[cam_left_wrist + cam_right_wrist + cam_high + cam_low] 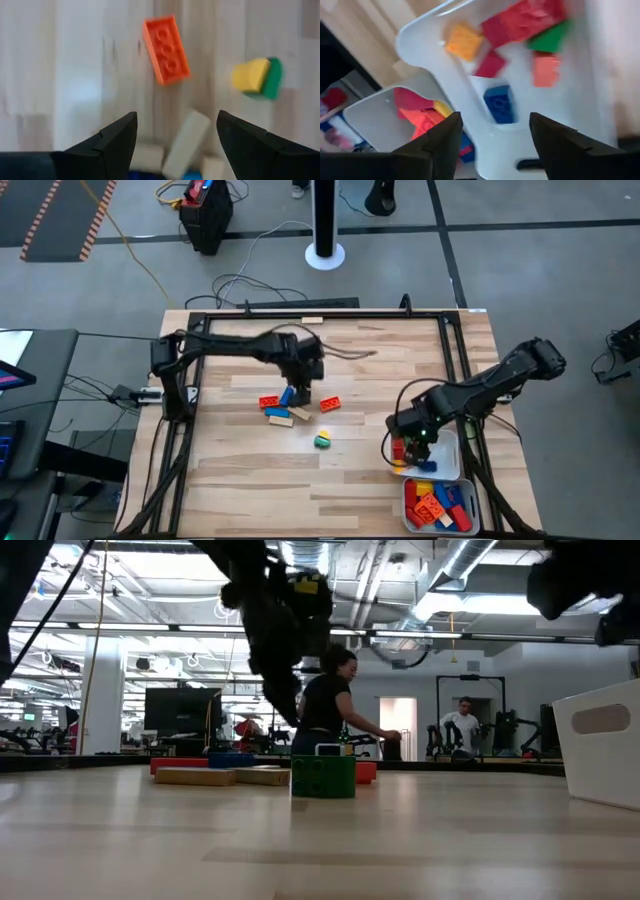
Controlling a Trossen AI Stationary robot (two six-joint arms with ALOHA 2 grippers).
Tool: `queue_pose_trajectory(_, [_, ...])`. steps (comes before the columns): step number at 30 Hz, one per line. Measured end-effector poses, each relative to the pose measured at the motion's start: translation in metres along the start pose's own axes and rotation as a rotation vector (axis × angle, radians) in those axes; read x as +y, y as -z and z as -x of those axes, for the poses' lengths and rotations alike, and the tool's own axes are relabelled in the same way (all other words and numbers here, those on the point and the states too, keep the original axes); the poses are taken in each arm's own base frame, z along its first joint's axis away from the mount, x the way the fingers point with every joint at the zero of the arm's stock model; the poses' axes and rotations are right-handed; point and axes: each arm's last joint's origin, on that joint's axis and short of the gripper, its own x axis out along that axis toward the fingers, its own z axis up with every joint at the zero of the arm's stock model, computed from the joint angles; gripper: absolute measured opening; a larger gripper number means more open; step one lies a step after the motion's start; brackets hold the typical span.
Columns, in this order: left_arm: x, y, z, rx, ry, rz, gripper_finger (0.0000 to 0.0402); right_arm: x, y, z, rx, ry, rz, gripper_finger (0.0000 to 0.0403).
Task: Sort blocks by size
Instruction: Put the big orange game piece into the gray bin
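A cluster of blocks lies mid-table: a red one [268,402], blue ones [287,395], tan wooden ones [281,420], an orange-red one [329,404] and a green-and-yellow pair [322,441]. My left gripper [301,392] hovers open and empty over this cluster. In the left wrist view its fingers [176,117] stand either side of a tan block [186,145], with the orange block [166,49] beyond. My right gripper [408,448] is open and empty above a white tray [452,448]. That tray holds a blue block [498,104], red [525,20], yellow [464,42] and green ones [550,40].
A second white tray [410,498] near the table's front right corner holds several red, orange, blue and yellow blocks. A black frame [455,350] runs round the tabletop. In the low view a tray wall [600,755] stands at the right, and people are in the room behind.
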Motion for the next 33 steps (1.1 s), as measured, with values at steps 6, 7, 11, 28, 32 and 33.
queue_pose_trajectory(6, [-0.034, -0.020, -0.013, -0.148, -0.139, -0.026, 0.0265, 0.000, -0.003, 0.043, -0.091, 0.080, 0.047, 0.0256])
queue_pose_trajectory(7, [-0.035, -0.022, -0.014, -0.168, -0.137, -0.005, 0.0265, 0.002, -0.005, 0.051, -0.127, 0.091, 0.063, 0.0254])
queue_pose_trajectory(11, [-0.029, -0.027, -0.026, -0.220, -0.144, 0.098, 0.0265, 0.007, -0.009, 0.082, -0.282, 0.107, 0.129, 0.0245])
queue_pose_trajectory(28, [-0.011, -0.016, -0.085, -0.114, -0.170, 0.179, 0.0261, 0.016, -0.004, 0.111, -0.547, 0.191, 0.207, 0.0239])
queue_pose_trajectory(32, [-0.011, -0.016, -0.086, -0.107, -0.206, 0.127, 0.0223, 0.016, -0.003, 0.110, -0.557, 0.201, 0.192, 0.0239])
queue_pose_trajectory(33, [-0.011, -0.016, -0.086, -0.101, -0.207, 0.121, 0.0207, 0.017, -0.002, 0.110, -0.557, 0.199, 0.190, 0.0239])
